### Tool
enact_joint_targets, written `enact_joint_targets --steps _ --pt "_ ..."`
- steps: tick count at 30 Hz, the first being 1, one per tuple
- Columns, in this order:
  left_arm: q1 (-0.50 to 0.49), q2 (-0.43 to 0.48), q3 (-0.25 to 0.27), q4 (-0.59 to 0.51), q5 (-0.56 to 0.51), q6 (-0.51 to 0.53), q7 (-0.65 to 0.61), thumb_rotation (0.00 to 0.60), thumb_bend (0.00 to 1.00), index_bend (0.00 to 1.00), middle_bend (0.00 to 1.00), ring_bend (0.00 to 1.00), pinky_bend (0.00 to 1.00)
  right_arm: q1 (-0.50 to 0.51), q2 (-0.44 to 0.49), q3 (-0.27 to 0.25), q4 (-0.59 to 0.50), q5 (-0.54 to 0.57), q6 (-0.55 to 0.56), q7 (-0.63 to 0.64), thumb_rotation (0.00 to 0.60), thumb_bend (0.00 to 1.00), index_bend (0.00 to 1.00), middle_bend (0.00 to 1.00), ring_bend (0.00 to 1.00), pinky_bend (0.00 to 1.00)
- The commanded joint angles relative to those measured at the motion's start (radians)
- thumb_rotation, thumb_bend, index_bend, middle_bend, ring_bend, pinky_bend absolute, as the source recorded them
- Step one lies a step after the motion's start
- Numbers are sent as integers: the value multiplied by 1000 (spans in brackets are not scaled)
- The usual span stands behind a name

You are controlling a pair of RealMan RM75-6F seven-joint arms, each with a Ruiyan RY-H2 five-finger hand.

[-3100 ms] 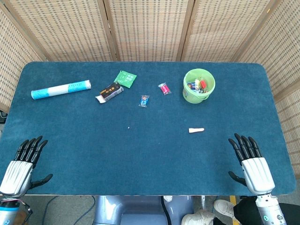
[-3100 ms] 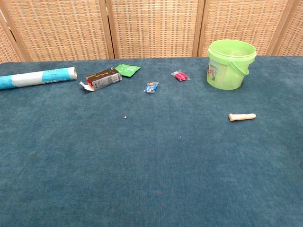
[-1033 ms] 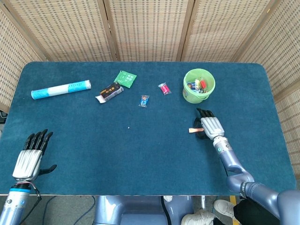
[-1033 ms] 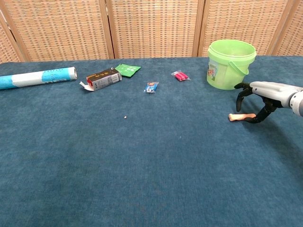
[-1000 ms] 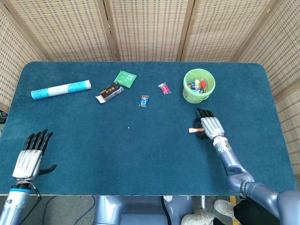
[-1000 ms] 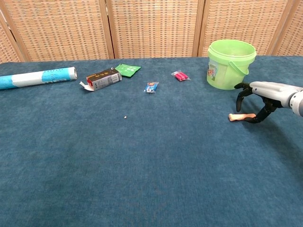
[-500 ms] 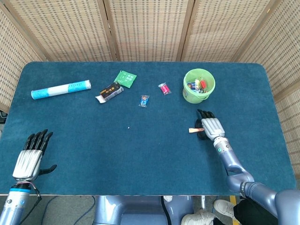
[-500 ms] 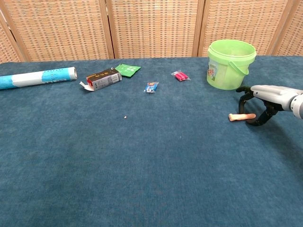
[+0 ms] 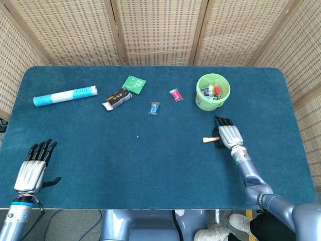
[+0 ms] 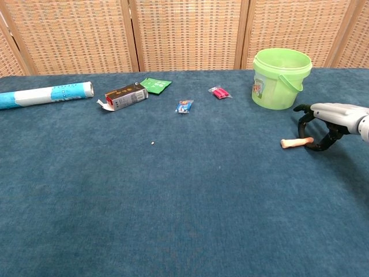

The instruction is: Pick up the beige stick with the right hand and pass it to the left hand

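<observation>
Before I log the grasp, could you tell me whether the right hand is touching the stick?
Touching. In the chest view the right hand's dark fingers curl around the stick's right end, with no gap visible.

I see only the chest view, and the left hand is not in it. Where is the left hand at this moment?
Observer: The left hand is at the near left corner of the table, far from the stick.
Operator: Is it holding something?
Observer: No, it holds nothing and its fingers are apart.
Operator: What lies inside the green bucket?
Observer: The bucket holds several small colourful items, too small to name.
</observation>
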Motion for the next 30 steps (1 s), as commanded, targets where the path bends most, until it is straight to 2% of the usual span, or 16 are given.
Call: enact_joint_targets --steps 1,10,19,24,30 --pt "0 -1 2 1 1 1 2 600 0 0 0 0 0 -1 5 1 -10 0 -1 6 600 577 579 71 0 0" --pt "-3 -1 3 3 0 -2 -2 600 0 0 0 0 0 -10 38 12 -93 5 13 31 600 584 617 98 0 0" --pt "-25 9 -4 9 10 -19 3 600 0 0 0 0 0 8 154 67 -364 76 -23 33 600 587 628 118 0 0" --pt "-66 26 -14 19 63 -35 10 600 0 0 0 0 0 70 204 119 -518 215 -94 -15 600 589 634 131 0 0" --pt "-109 46 -41 9 105 -39 0 600 0 0 0 0 0 174 208 158 -608 434 -136 -73 600 595 638 133 0 0"
